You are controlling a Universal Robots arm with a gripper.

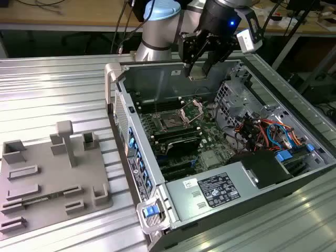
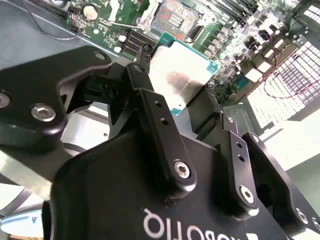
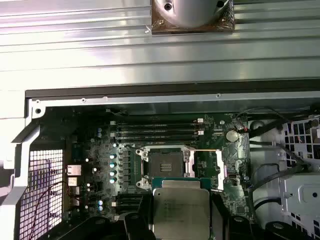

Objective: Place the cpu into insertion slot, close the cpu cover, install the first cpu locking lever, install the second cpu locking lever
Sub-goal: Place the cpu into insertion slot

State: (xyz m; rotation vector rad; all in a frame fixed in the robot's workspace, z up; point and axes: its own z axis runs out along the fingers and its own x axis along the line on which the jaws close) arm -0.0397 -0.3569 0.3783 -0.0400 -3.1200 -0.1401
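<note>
While the arm hangs over the open computer box [image 1: 134,157], its black tool [image 1: 198,69] pinches the cpu [image 1: 197,72] by two of its sides. In both wrist views the cpu [image 3: 180,212] is a flat silver square with a thin green edge, and a black finger [image 2: 150,102] presses on each side of it. The cpu is up in the air, not touching the green board [image 1: 212,142]. In the exterior view it sits high, near the back wall of the box. The insertion slot [image 1: 172,122] is a small dark square on the green board, and it lies bare. In the first wrist view the slot [image 3: 162,162] shows just past the edge of the cpu. The cpu cover [image 1: 192,108] is a silver frame that stands open, tipped up beside the slot. Long black memory slots [image 3: 155,131] lie close by. A grey box with a label [image 1: 218,190] sits at the near end of the computer box, and red, blue and orange wires [image 1: 273,131] are at the exterior view's right. The computer box rests on a ribbed metal worktop [image 1: 52,89]. A grey tray [image 1: 47,184] with little blocks on it lies on the worktop at the exterior view's left, well apart from the tool.
</note>
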